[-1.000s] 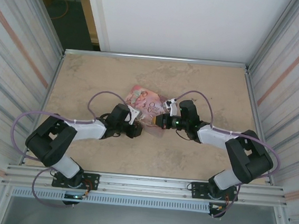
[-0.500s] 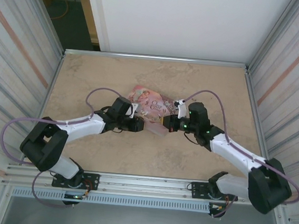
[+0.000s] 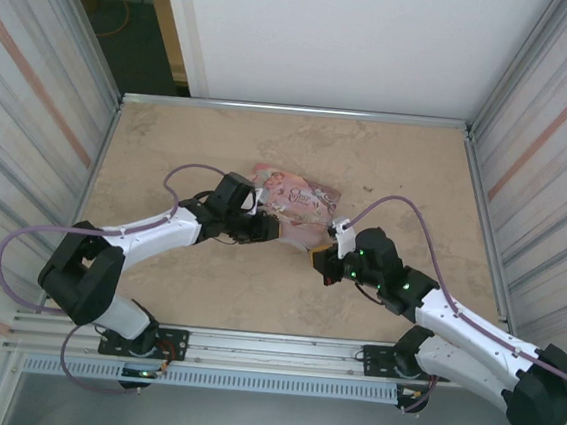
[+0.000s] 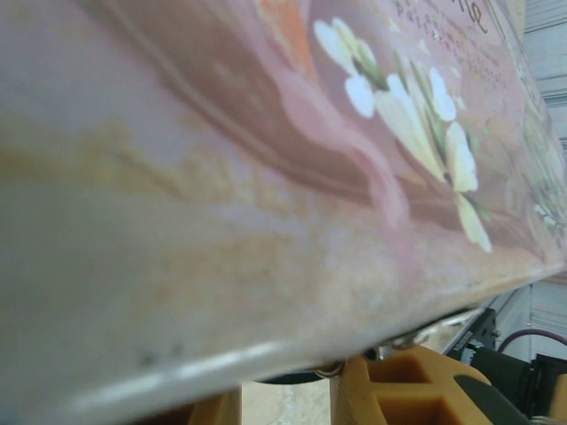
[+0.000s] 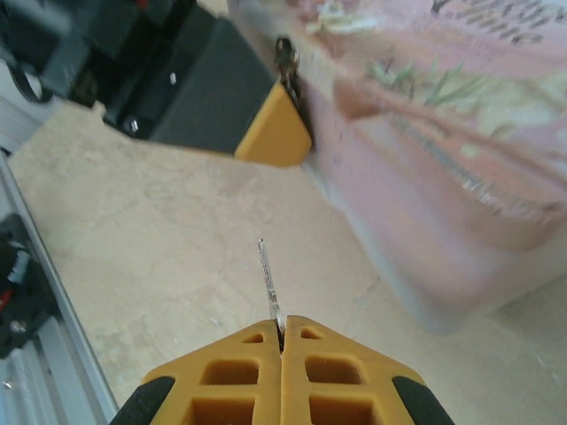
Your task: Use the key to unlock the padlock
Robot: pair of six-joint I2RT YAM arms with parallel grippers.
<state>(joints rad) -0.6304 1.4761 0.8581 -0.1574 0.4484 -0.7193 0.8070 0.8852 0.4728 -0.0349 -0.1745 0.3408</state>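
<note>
Now: right gripper (image 5: 282, 329) has its jaws pressed fully together on the key (image 5: 268, 282). The thin blade sticks forward over the table (image 5: 159, 221), apart from the tin (image 5: 425, 133). Left gripper (image 3: 266, 229) sits against the tin's near edge, jaws part-way apart; whether they clamp anything, cannot tell. Padlock (image 5: 289, 69), dark and blurred, hangs at that edge, touching a left fingertip.

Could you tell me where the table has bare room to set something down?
Free: the table between tin and back wall, out to both far corners. Crowded: the tin's near edge, by left gripper and right gripper.
</note>
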